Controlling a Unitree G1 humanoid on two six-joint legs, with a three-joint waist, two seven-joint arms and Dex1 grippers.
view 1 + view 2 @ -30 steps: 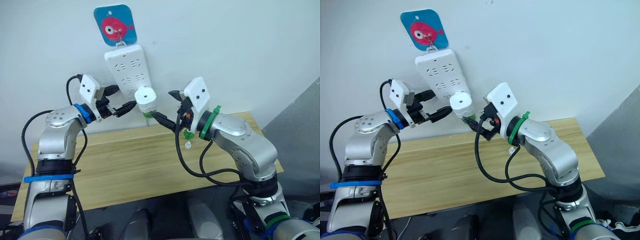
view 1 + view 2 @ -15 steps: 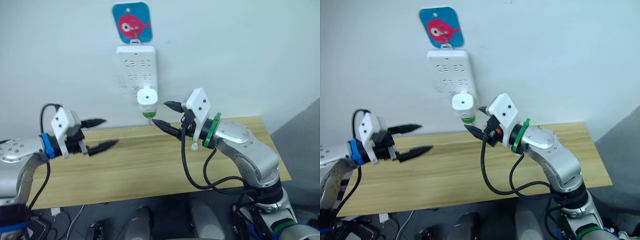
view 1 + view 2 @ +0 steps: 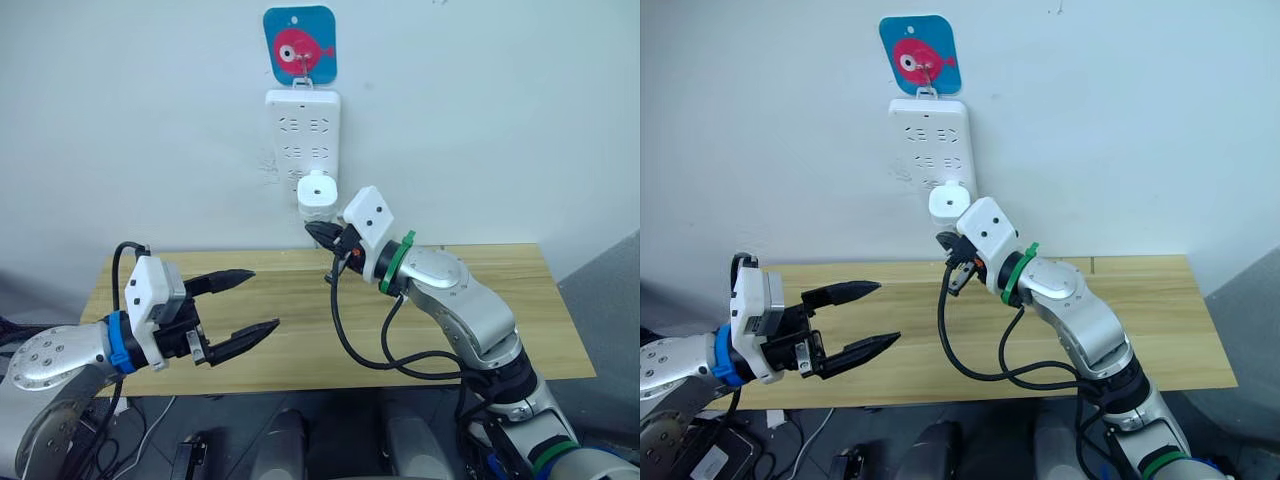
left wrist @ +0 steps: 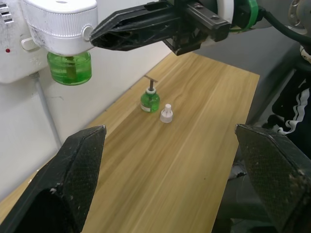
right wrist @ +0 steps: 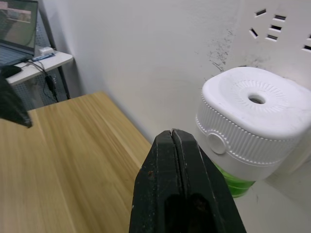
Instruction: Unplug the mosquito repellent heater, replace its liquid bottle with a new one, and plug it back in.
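Since a second ago the left gripper [image 3: 245, 303] has moved level away from the wall to hang well above the worktop [image 3: 500, 300], fingers spread and empty. Right gripper [image 3: 322, 238], fingers pressed together, sits just at 5 o'clock of the mosquito repellent heater [image 3: 317, 190], plugged into the power strip [image 3: 302, 125]. To unplug, I'd open those fingers, straddle the white body, and pull straight off the wall.

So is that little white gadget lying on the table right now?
No, the mosquito repellent heater sits plugged into the power strip on the wall.
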